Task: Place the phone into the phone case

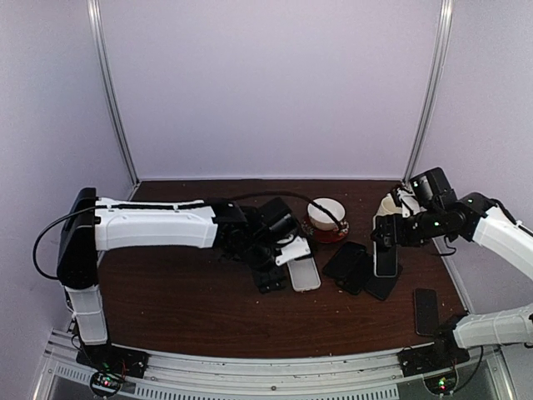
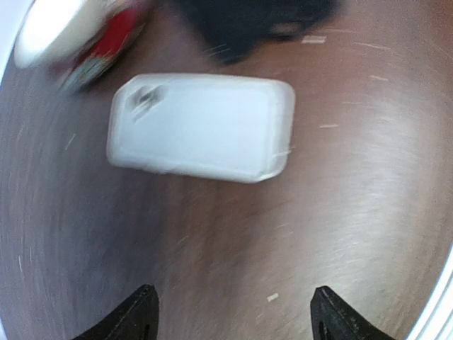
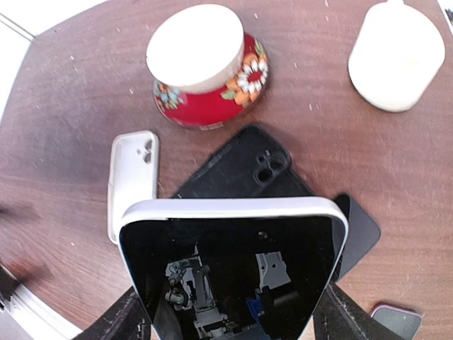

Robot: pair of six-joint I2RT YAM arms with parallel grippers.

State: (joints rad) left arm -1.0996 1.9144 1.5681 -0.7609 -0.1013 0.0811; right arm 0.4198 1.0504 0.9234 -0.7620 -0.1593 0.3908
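Note:
My right gripper (image 1: 385,248) is shut on a black-screened phone with a white rim (image 3: 233,265) and holds it on end above a pile of black phone cases (image 1: 360,271). The right fingers (image 3: 122,320) grip the phone's two long sides. An empty white phone case (image 1: 304,273) lies flat in the middle of the table; it also shows in the right wrist view (image 3: 133,180) and the left wrist view (image 2: 202,127). My left gripper (image 2: 233,320) is open and empty, just short of the white case, its fingers (image 2: 134,319) apart over bare table.
A white bowl on a red flowered saucer stands behind the cases. A white rounded object (image 3: 396,57) sits at the back right. A black case with camera holes (image 3: 244,173) lies under the held phone. Another dark phone (image 1: 425,310) lies near the right front.

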